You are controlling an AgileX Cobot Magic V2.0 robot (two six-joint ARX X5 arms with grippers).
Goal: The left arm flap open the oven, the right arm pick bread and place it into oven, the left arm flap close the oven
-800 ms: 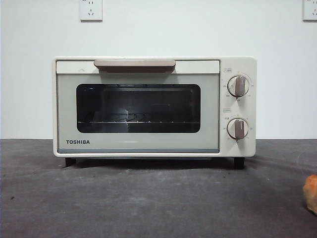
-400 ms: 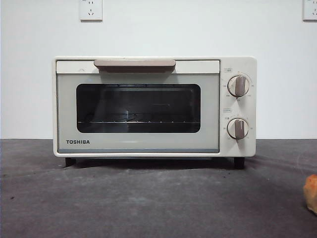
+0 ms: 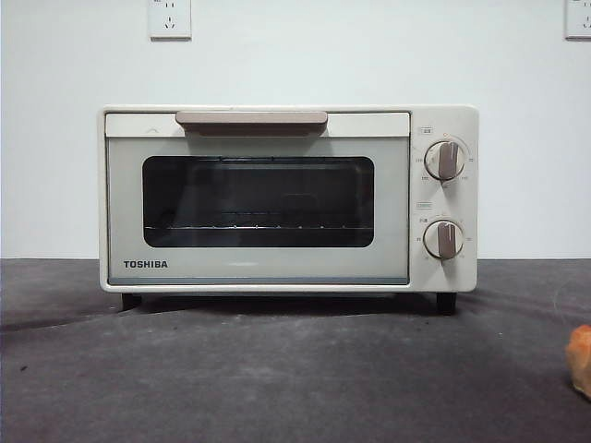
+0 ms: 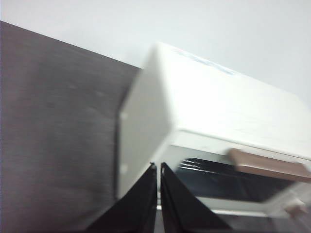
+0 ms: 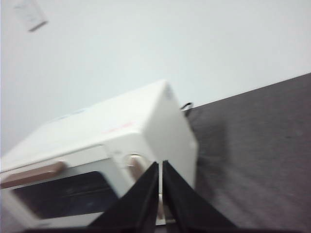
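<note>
Hands (image 4: 158,167) wrist-only; bread (image 3: 581,360) front-only.

The bread (image 3: 580,360) lies before the oven (image 3: 288,198), to its right.

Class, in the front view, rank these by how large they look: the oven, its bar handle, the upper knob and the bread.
1. The oven.
2. The bar handle.
3. The upper knob and the bread: unsure, because the bread is cut off by the picture's edge and lies nearer the camera.
</note>
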